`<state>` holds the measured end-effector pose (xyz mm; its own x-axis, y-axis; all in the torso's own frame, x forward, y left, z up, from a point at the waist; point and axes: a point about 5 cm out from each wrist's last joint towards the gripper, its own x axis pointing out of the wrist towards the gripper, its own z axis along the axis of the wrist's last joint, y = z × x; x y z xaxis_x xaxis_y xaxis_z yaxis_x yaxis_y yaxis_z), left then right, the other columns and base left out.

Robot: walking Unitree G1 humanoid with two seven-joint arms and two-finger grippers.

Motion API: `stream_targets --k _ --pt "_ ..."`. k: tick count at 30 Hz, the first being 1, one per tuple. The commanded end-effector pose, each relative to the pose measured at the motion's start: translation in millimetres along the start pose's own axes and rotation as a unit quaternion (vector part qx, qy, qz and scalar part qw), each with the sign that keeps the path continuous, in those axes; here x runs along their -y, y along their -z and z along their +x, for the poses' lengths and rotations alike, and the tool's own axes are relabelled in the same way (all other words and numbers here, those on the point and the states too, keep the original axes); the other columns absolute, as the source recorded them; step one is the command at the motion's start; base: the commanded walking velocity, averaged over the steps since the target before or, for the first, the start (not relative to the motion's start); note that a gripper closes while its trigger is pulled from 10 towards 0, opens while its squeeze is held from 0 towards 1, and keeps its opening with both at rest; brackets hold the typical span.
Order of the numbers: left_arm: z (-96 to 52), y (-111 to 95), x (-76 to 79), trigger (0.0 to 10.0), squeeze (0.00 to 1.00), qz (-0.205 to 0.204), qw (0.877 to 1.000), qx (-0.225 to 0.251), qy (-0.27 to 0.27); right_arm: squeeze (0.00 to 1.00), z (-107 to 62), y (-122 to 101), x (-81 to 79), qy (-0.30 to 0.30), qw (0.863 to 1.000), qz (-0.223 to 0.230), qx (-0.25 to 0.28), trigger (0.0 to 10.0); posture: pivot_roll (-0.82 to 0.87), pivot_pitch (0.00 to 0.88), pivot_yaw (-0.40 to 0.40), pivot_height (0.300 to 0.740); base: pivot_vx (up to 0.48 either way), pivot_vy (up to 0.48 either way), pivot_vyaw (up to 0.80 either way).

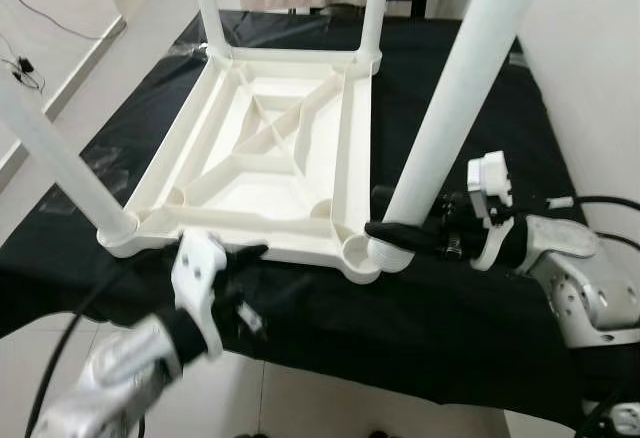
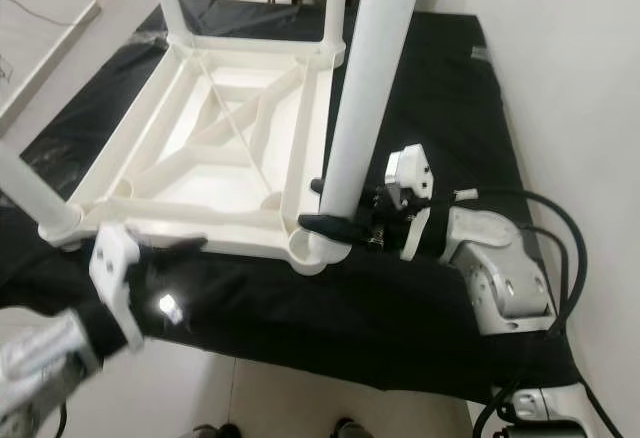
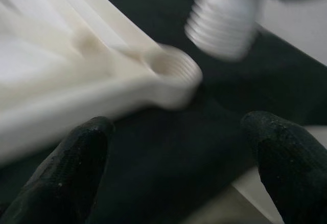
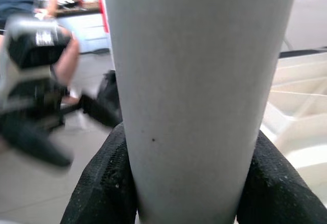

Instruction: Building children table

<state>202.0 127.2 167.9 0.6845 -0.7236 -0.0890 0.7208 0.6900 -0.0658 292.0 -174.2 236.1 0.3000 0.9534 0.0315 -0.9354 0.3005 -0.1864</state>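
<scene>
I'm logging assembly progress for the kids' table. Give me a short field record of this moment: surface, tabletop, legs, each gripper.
surface: black cloth
tabletop: white plastic tabletop, upside down, ribs showing
legs fitted: three upright in corner sockets
fourth leg: white table leg at the near right socket, threaded end not yet seated
right gripper: shut on the leg's lower end
left gripper: open, at the tabletop's near edge, holding nothing
</scene>
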Motion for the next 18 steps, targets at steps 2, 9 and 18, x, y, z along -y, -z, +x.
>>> stream_targets --k 2,9,18 --pt "-5.0 15 20.5 10.0 0.0 0.043 0.998 -0.047 0.024 0.0 12.4 2 -9.0 -0.032 0.999 0.016 0.019 10.0 -0.03 0.316 0.039 0.74 0.0 0.0 0.0" --pt "-7.5 19 24.2 10.0 0.0 0.129 0.989 -0.076 0.004 0.0 26.8 9 -4.8 -0.029 0.999 0.022 0.027 10.0 -0.02 0.335 0.048 0.74 0.0 0.0 0.0" --pt "-14.8 19 24.0 10.0 0.0 0.172 0.982 -0.074 -0.036 0.0 38.6 12 -3.8 -0.041 0.999 0.005 0.021 10.0 0.02 0.359 0.054 0.74 0.0 0.0 0.0"
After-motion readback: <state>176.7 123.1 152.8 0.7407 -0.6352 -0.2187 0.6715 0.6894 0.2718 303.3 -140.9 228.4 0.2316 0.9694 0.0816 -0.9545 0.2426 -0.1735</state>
